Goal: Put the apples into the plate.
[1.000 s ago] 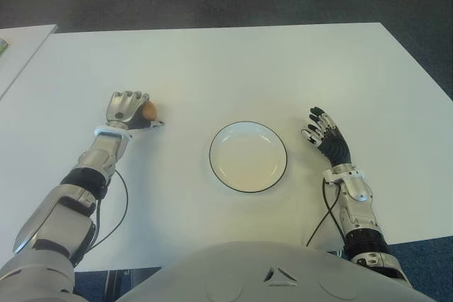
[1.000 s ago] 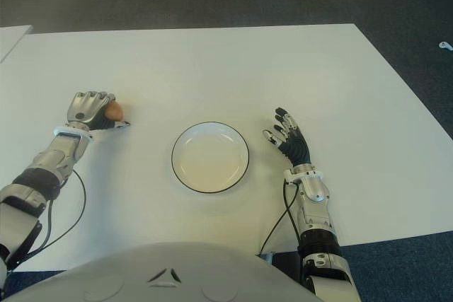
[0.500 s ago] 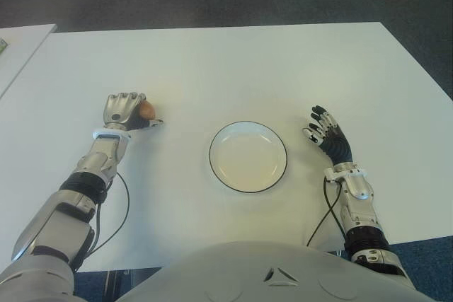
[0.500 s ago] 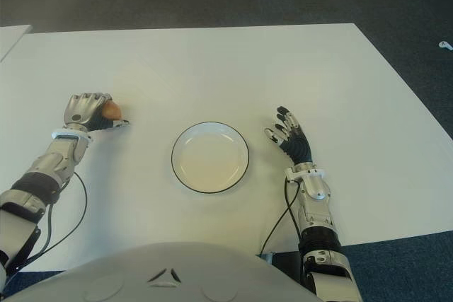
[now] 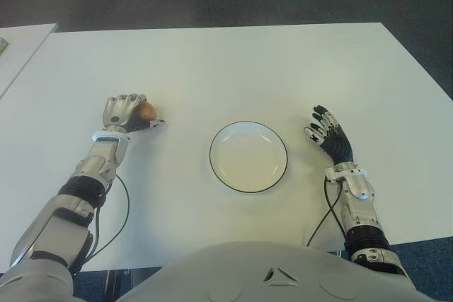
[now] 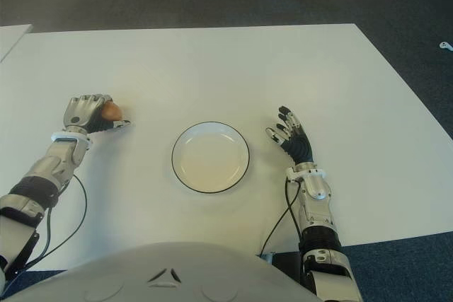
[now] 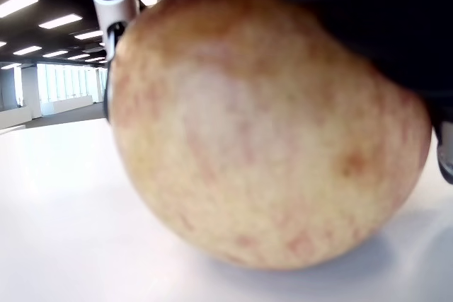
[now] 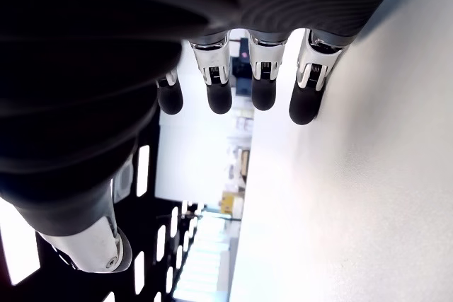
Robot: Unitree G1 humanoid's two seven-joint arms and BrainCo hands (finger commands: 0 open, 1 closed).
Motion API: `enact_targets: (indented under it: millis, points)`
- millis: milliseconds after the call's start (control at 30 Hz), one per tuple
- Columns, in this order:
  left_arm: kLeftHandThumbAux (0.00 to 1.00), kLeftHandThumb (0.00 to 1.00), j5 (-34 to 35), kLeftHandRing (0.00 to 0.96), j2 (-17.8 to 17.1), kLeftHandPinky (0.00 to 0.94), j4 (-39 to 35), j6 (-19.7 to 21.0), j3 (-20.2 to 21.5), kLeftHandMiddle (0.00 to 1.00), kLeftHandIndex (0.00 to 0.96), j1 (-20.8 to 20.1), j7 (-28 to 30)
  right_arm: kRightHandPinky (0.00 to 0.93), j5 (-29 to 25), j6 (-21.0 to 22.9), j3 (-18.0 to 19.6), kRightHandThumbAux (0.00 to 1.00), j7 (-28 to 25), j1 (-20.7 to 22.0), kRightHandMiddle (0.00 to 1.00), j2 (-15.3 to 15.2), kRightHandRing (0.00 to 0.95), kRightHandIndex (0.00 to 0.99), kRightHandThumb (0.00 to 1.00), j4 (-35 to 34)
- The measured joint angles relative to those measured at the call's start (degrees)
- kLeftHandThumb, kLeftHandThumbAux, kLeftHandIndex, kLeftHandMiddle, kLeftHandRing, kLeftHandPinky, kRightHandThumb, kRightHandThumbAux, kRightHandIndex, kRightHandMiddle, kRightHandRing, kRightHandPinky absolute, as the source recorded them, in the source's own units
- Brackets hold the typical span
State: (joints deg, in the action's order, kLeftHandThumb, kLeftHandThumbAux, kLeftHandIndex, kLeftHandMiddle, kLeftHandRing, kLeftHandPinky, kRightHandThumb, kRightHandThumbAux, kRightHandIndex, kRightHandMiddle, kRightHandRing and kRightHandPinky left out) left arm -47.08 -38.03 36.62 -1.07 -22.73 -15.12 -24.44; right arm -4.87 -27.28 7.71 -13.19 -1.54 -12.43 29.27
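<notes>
The left hand point(image 5: 124, 112) sits on the robot's left part of the white counter point(image 5: 233, 68), well apart from the plate point(image 5: 248, 155). Its fingers point(image 5: 122, 102) are curled over an apple point(image 5: 146, 110), whose orange-red flank shows on the side of the hand that faces the plate. In the left wrist view the apple point(image 7: 262, 132) fills nearly the whole picture: yellowish skin mottled with red, its underside touching the counter point(image 7: 64, 245), with the dark hand closed over the top of it.

The plate is round and white with a thin dark rim, and it lies near the middle of the counter, between the two hands. Nothing lies in it.

The right hand point(image 5: 330, 134) shows to the right of the plate, near it but not touching it. Its fingers point(image 8: 259, 83) are spread and nearly straight, and they hold nothing; in the right wrist view the four dark fingertips stand apart from each other just beside the counter surface, with the thumb point(image 8: 88, 245) off to one side.

A black cable point(image 5: 122, 206) loops on the counter beside the left forearm, and another point(image 5: 320, 217) runs beside the right forearm.
</notes>
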Motion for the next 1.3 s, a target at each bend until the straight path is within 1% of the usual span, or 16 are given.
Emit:
enact_targets:
  millis: [167, 300, 400, 567, 733, 767, 833, 933, 1033, 1067, 1100, 1200, 1233, 1267, 1300]
  points:
    - [0.668, 0.854, 1.2, 0.835, -0.5, 0.786, -9.8, 0.8, 2.2, 0.535, 0.401, 4.3, 3.9, 0.0, 0.0, 0.0, 0.1, 0.699, -0.1, 0.1, 0.014, 0.0, 0.0, 0.003, 0.085, 0.0]
    - [0.668, 0.853, 1.3, 0.836, -0.7, 0.783, -18.0, 2.4, 4.5, 0.532, 0.401, 7.0, 7.4, 0.0, 0.0, 0.0, 0.1, 0.7, -0.1, 0.1, 0.018, 0.0, 0.0, 0.005, 0.089, 0.0]
    - [0.668, 0.854, 1.3, 0.836, -1.2, 0.778, -23.3, 3.4, 6.6, 0.533, 0.402, 7.6, 9.6, 0.0, 0.0, 0.0, 0.1, 0.704, -0.1, 0.0, 0.017, 0.0, 0.0, 0.003, 0.085, 0.0]
    - [0.667, 0.855, 1.3, 0.838, -2.0, 0.768, -30.2, 3.6, 10.3, 0.531, 0.403, 7.7, 10.4, 0.0, 0.1, 0.0, -0.2, 0.715, -0.1, -0.1, 0.016, 0.1, 0.0, 0.002, 0.075, -0.3]
    - [0.667, 0.856, 0.8, 0.842, -2.6, 0.748, -38.3, 3.6, 12.2, 0.531, 0.405, 9.2, 12.7, 0.0, 0.1, 0.0, -0.2, 0.716, -0.1, -0.3, 0.015, 0.1, 0.0, 0.002, 0.075, -0.6]
    - [0.666, 0.856, 0.4, 0.842, -2.5, 0.716, -39.9, 3.6, 12.3, 0.531, 0.405, 9.5, 13.3, 0.0, 0.1, 0.0, -0.3, 0.713, -0.1, -0.3, 0.014, 0.1, 0.0, 0.001, 0.078, -0.7]
    - [0.666, 0.857, -0.5, 0.842, -2.0, 0.674, -42.7, 4.1, 12.1, 0.531, 0.407, 10.0, 14.5, 0.0, 0.0, 0.0, -0.3, 0.71, -0.1, -0.4, 0.013, 0.1, 0.0, 0.001, 0.082, -0.7]
    - [0.665, 0.858, -2.5, 0.841, 0.4, 0.654, -47.5, 5.1, 10.3, 0.532, 0.408, 10.7, 16.4, 0.0, 0.0, 0.0, -0.3, 0.707, -0.1, -0.5, 0.012, 0.1, 0.0, 0.0, 0.084, -0.8]
    - [0.664, 0.859, -4.6, 0.833, 3.5, 0.543, -51.6, 5.5, 7.4, 0.532, 0.41, 11.0, 19.0, 0.0, 0.0, 0.0, -0.4, 0.703, -0.1, -0.5, 0.01, 0.2, 0.0, 0.0, 0.084, -0.8]
    - [0.664, 0.859, -5.2, 0.832, 4.7, 0.531, -52.9, 5.5, 6.1, 0.533, 0.41, 11.1, 20.1, 0.0, 0.0, 0.0, -0.4, 0.702, -0.1, -0.5, 0.009, 0.2, 0.0, 0.0, 0.084, -0.8]
    - [0.664, 0.86, -5.7, 0.824, 5.7, 0.478, -54.0, 5.4, 5.2, 0.533, 0.41, 11.1, 21.2, 0.0, 0.0, 0.0, -0.5, 0.698, -0.1, -0.5, 0.006, 0.3, 0.0, 0.0, 0.084, -0.8]
    - [0.664, 0.86, -5.8, 0.813, 8.1, 0.444, -57.3, 4.5, 2.6, 0.533, 0.41, 11.1, 25.2, 0.0, 0.1, 0.0, -0.7, 0.691, -0.1, -0.5, 0.002, 0.3, 0.0, 0.0, 0.084, -0.9]
    - [0.663, 0.86, -5.9, 0.812, 8.9, 0.507, -58.2, 4.2, 1.9, 0.533, 0.41, 11.1, 26.5, 0.0, 0.1, 0.0, -0.8, 0.687, -0.1, -0.5, 0.001, 0.3, 0.0, 0.0, 0.085, -1.0]
    - [0.663, 0.861, -5.9, 0.812, 9.4, 0.53, -58.9, 4.2, 1.4, 0.534, 0.41, 11.1, 27.4, 0.0, 0.1, 0.0, -0.8, 0.686, 0.0, -0.5, 0.0, 0.3, 0.0, 0.0, 0.085, -1.0]
    - [0.664, 0.86, -6.1, 0.815, 10.0, 0.606, -59.5, 4.0, 1.0, 0.533, 0.409, 11.0, 28.3, 0.0, 0.1, 0.0, -0.9, 0.683, 0.0, -0.5, 0.0, 0.3, 0.0, 0.0, 0.085, -1.1]
